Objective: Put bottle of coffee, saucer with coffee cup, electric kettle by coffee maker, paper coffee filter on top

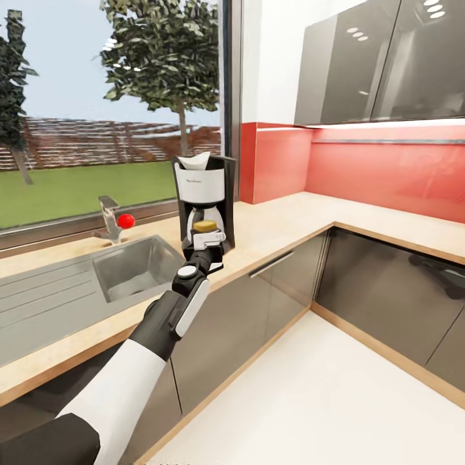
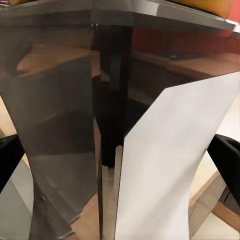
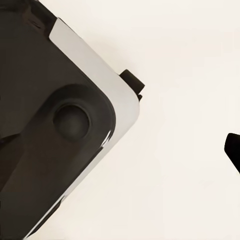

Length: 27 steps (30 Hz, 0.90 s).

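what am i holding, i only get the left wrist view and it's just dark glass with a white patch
Observer: Head view shows the left gripper shut on the bottle of coffee, yellow cap up.
Operator: where's the coffee maker
Observer: The coffee maker stands right behind the bottle, on the countertop.
Operator: filter on it yet
Observer: Yes, what looks like the white paper coffee filter sits on top of it.

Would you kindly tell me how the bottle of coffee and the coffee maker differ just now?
The bottle of coffee is small and held up in the left gripper; the coffee maker is far taller and stands on the countertop. The bottle has a yellow-gold cap; the maker is black-framed with a white front.
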Available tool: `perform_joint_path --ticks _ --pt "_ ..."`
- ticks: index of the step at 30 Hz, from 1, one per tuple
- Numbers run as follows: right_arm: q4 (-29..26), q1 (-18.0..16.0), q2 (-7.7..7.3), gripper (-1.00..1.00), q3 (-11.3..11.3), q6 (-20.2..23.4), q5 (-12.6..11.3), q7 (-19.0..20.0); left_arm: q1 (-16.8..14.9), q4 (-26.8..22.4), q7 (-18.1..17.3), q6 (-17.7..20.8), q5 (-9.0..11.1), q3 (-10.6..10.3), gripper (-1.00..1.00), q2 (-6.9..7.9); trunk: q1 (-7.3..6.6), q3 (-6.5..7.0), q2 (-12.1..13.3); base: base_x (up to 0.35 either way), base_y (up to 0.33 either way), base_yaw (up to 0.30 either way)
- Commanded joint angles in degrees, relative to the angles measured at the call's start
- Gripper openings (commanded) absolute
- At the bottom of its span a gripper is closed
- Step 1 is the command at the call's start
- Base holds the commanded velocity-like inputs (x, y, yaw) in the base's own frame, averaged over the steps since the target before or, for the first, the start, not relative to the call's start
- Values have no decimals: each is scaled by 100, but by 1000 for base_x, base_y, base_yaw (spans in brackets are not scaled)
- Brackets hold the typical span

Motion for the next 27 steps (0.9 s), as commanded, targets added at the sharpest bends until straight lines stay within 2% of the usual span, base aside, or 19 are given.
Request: perform_joint_path --ticks 1,20,27 --pt "20 -9 0 100 25 -43 0 2 -5 -6 43 16 43 -9 -100 0 0 -13 -4 0 0 0" --pt "21 -9 0 100 27 -43 -2 3 -5 -12 45 16 43 -10 -100 0 0 -95 -4 0 0 0" --pt "19 -9 0 100 26 -43 -1 2 -5 -15 47 16 43 -10 -100 0 0 -95 -4 0 -101 0"
